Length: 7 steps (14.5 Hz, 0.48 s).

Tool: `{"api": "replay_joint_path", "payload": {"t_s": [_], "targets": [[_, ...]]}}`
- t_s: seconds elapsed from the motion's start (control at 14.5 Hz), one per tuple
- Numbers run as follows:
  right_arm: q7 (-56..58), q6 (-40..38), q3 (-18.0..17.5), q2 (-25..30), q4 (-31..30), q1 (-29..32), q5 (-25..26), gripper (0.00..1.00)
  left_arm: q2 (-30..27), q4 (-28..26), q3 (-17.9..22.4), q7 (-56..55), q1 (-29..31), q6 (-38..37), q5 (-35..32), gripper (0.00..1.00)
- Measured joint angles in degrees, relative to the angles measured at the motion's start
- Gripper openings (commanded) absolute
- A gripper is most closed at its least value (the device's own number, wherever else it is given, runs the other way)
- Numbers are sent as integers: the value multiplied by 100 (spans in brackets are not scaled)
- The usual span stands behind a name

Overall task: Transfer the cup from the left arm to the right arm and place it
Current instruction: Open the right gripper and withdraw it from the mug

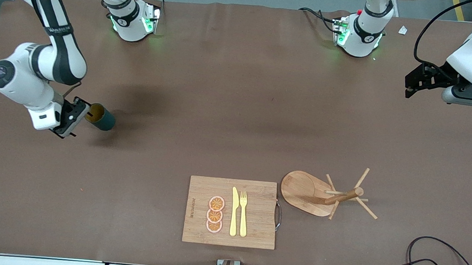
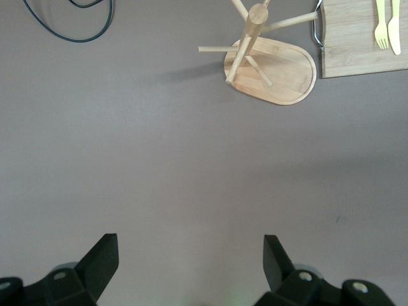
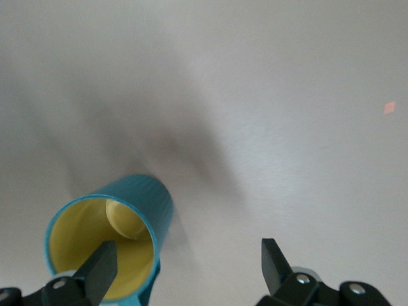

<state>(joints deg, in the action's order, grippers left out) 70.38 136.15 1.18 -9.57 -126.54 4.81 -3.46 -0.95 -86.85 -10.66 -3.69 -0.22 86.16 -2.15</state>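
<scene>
The handover looked finished, and the placing nearly so. At about nine o'clock in the front view, toward the right arm's end of the table, the right gripper (image 1: 78, 116) hung low with its jaws apart; the right wrist view showed one finger (image 3: 102, 271) dipping inside the rim and the other standing clear outside, so nothing was clamped. The cup (image 1: 100, 116) sat at that gripper's tip, apparently resting on the table (image 1: 238, 107) and standing upright, mouth up. What seemed left was for the right arm to back away.

The cup was a ribbed teal cylinder with a smooth yellow-to-orange inside; its handle showed only in part.

Near six o'clock lay a rectangular bamboo cutting board (image 1: 253, 230) with a metal handle at one end. It carried three round orange slices (image 1: 215, 214), a yellow plastic knife (image 1: 234, 211) and a matching fork (image 1: 243, 213).

Just beside it, toward four o'clock, stood a wooden mug tree (image 1: 342, 197): an oval base, a round post and thin pegs.

At two o'clock the left gripper (image 1: 412, 85) waited over bare table, fingers (image 2: 102, 258) spread wide and empty. A matte brown sheet covered the tabletop.
</scene>
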Motion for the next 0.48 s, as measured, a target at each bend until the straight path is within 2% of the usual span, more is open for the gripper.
{"api": "replay_joint_path", "payload": {"t_s": [0.28, 0.48], "targets": [[-1161, -2087, 3, 318, 1515, -2, -89, 100, 0, 0, 0, 0, 0, 0, 0, 100], [-2682, -3036, 16, 345, 2240, 4, -91, 100, 0, 0, 0, 0, 0, 0, 0, 100]]}}
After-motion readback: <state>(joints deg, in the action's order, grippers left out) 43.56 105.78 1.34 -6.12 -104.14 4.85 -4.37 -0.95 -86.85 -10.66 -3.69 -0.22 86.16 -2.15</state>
